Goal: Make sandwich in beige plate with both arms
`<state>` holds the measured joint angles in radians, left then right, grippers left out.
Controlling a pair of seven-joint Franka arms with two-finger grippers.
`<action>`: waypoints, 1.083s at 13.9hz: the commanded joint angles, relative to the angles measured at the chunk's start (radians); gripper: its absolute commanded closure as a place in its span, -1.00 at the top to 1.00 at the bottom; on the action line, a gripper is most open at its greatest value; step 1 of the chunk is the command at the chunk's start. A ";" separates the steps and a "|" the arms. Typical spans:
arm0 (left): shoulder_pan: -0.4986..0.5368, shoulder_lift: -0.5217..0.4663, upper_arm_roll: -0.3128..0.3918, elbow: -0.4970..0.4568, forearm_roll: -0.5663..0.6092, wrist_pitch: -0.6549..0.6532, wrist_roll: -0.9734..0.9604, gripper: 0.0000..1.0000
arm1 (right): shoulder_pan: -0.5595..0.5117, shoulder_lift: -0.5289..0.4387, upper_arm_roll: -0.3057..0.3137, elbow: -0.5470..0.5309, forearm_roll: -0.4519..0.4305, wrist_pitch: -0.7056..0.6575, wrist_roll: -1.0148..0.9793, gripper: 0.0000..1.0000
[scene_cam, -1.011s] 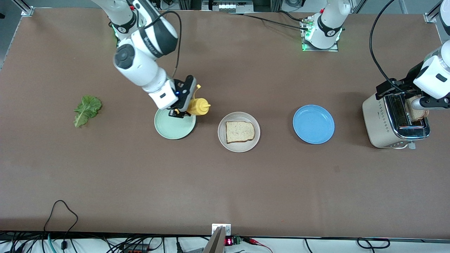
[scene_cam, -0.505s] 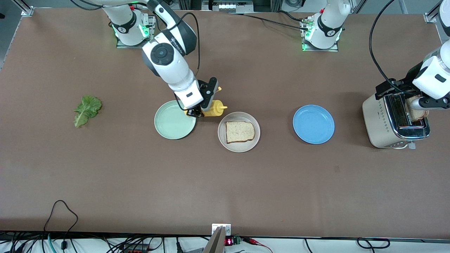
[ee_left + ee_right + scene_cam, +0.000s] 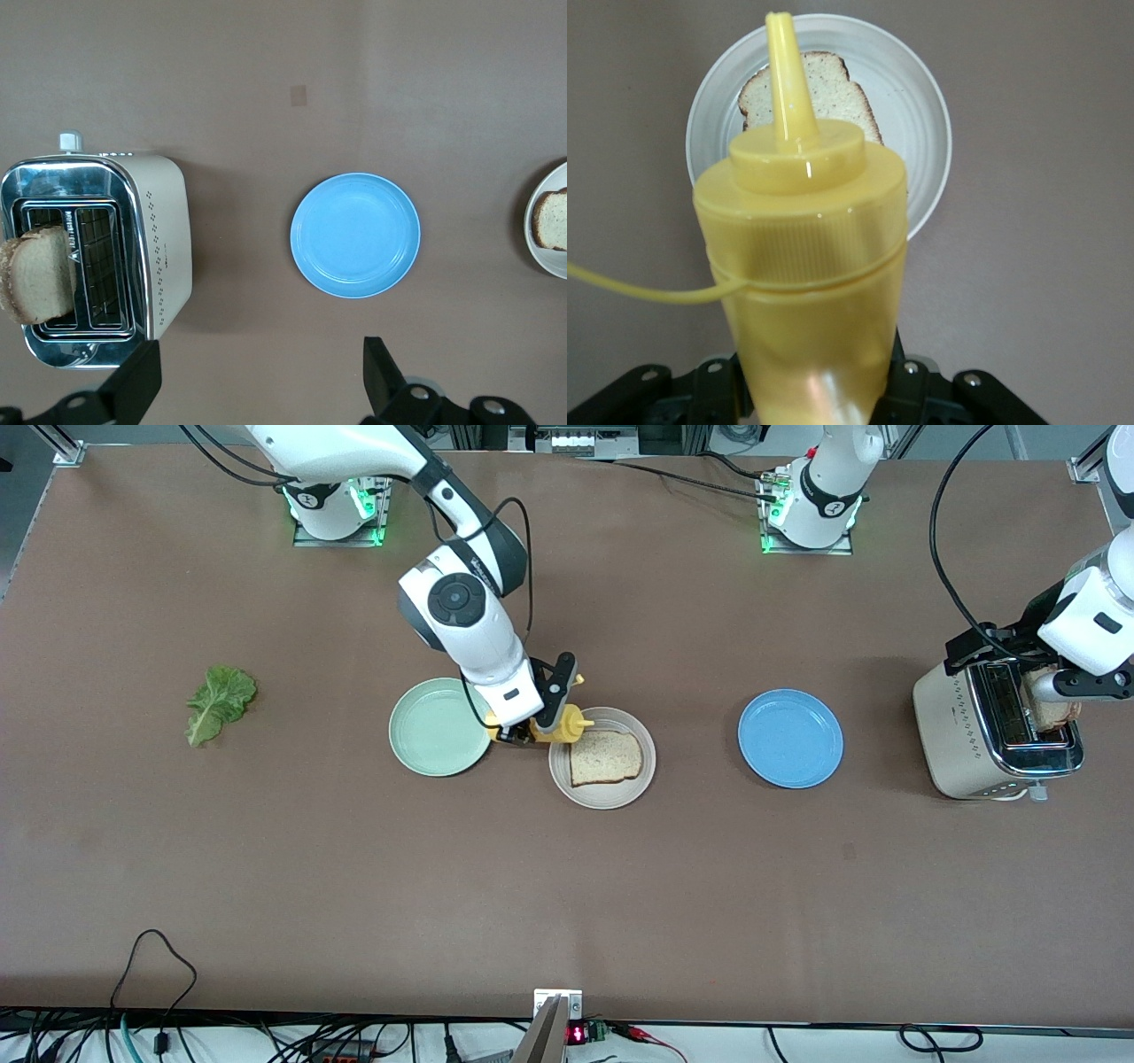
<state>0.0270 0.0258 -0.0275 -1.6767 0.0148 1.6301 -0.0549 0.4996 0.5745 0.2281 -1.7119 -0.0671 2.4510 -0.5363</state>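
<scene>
You are looking at a brown desk [image 3: 620,903] that is carrying everything. At the left arm's end, the toaster [image 3: 992,731] is standing with one bread slice [image 3: 35,274] sticking up from a slot. The left gripper [image 3: 257,390] is hanging over the desk just beside the toaster, and its fingers [image 3: 133,385] are standing wide apart with nothing between them; in the left wrist view the blue plate [image 3: 790,738] is lying ahead of these fingers, a little apart from them.

The right gripper [image 3: 532,722] is hanging over the rim of the beige plate [image 3: 602,793], on the side toward the mint-green plate [image 3: 438,726]. Its fingers are clamped on the yellow squeeze bottle [image 3: 806,257], which is tilted with its nozzle pointing over the beige plate. The second bread slice [image 3: 605,757] is lying flat in the beige plate, just ahead of the fingers, under the nozzle in the right wrist view. The mint-green plate is lying just beside these fingers, toward the right arm's end. The lettuce leaf [image 3: 217,701] is lying on the desk well apart from both pairs of fingers, toward the right arm's end.
</scene>
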 commanded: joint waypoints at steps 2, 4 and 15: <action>0.013 -0.020 -0.012 -0.015 0.014 -0.016 0.013 1.00 | 0.042 0.030 -0.039 0.044 -0.031 -0.004 0.028 -0.74; 0.013 -0.020 -0.012 -0.014 0.014 -0.016 0.013 1.00 | 0.051 0.039 -0.049 0.048 -0.034 -0.003 0.030 -0.74; 0.011 -0.021 -0.012 -0.009 0.014 -0.026 0.012 1.00 | 0.080 0.061 -0.072 0.054 -0.077 -0.003 0.048 -0.69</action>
<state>0.0270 0.0227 -0.0285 -1.6768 0.0148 1.6098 -0.0548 0.5501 0.6249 0.1807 -1.6867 -0.1156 2.4529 -0.5183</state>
